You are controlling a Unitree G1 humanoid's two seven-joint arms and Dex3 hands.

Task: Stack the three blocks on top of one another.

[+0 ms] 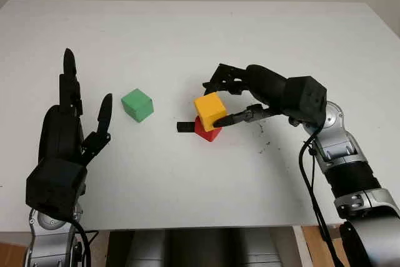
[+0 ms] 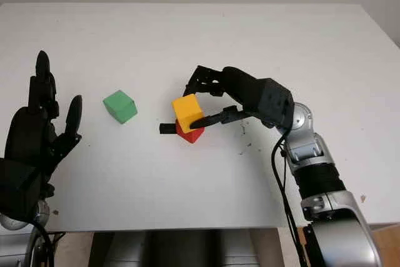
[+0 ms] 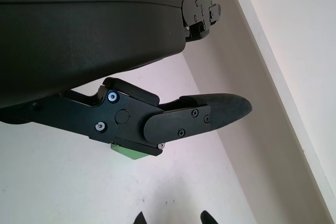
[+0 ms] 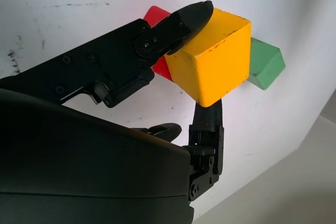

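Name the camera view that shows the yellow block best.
Right wrist view: the yellow block appears close up, pinched by the right hand above the red block. Both eye views show it smaller, over the red one.

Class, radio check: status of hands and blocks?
Right hand shut on yellow block atop red block. Left hand open, table's left. Green block apart, unobstructed.

Three blocks on the worktop (image 1: 250, 35): one green block (image 1: 137, 104), one yellow block (image 1: 210, 110), one red block (image 1: 208, 132). Two robot hands.
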